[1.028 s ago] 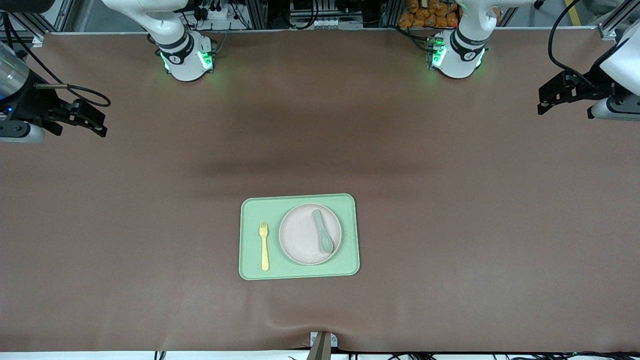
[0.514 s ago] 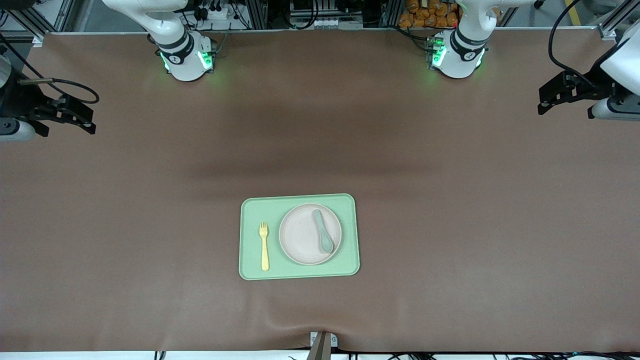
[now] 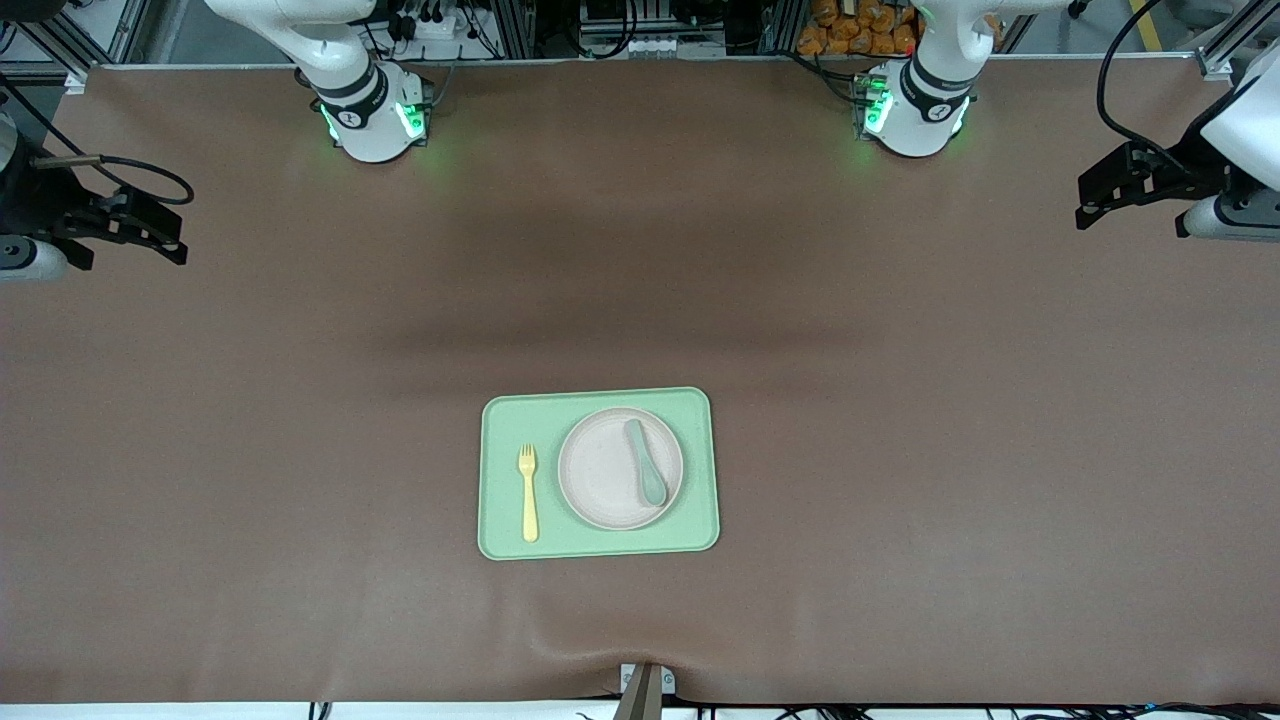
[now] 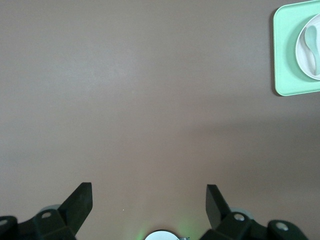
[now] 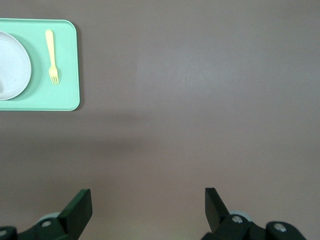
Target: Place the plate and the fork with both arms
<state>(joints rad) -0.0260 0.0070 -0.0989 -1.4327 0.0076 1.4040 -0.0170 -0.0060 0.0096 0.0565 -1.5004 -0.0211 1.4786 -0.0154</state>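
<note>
Pale-yellow fork (image 3: 527, 493) and beige plate (image 3: 606, 470) — grey-green spoon (image 3: 646, 461), light-green tray (image 3: 598, 542), brown table (image 3: 900, 400).

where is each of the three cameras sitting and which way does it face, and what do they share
Front view: high across the table, facing the robots' bases; shows the tray, plate, fork, spoon, the right gripper and the left gripper.
Left wrist view: on the left arm's wrist, looking down at the tabletop; its open left gripper shows.
Right wrist view: on the right arm's wrist, looking down; its open right gripper shows.
Shared: both wrist views catch the tray and plate.
</note>
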